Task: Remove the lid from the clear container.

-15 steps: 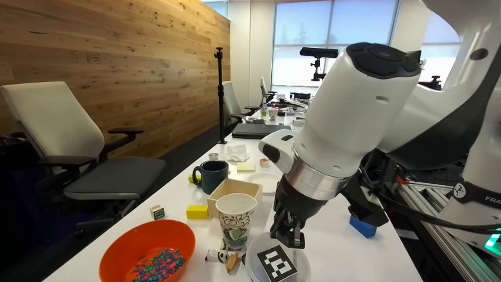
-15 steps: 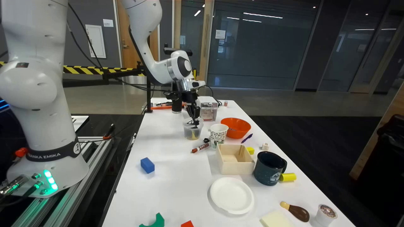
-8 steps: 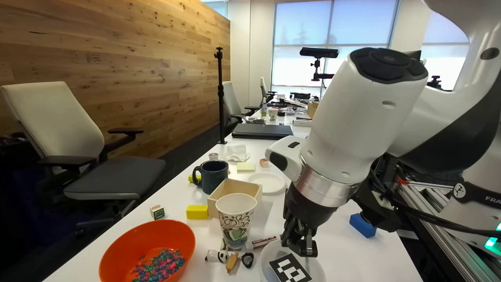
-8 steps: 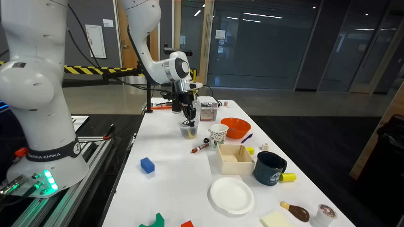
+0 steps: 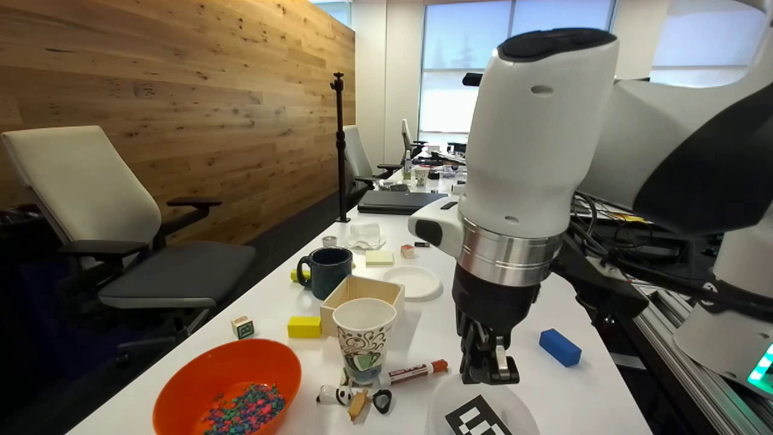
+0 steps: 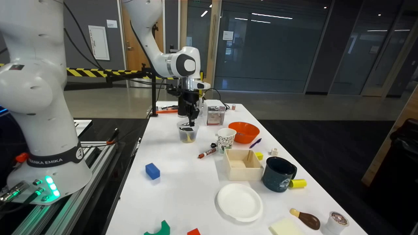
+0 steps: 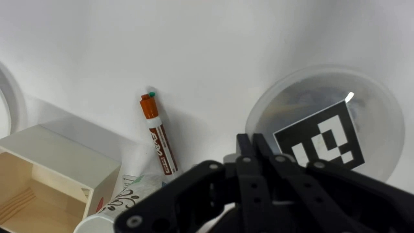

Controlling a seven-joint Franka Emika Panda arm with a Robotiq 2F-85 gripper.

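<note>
OK, our gripper point(image 7: 251, 138) has jaws pinched narrow, can't tell if lid's edge is btwn; clear container point(image 6: 186, 134) near them, lid point(image 7: 323, 97) on. If it's held, prob. we'd best stay shut on its edge, lift gently.

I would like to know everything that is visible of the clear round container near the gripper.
The clear container is a low, round tub that looks like thin plastic, pale and see-through. A pale lid appears to be on it, bearing a square card with a black-and-white pattern. Something yellowish, unidentifiable, shows through the wall. It is upright and seems to stand on the white table, apart from the orange-capped marker. The shut gripper overlaps its edge in the wrist view; whether it touches, I cannot tell.
</note>
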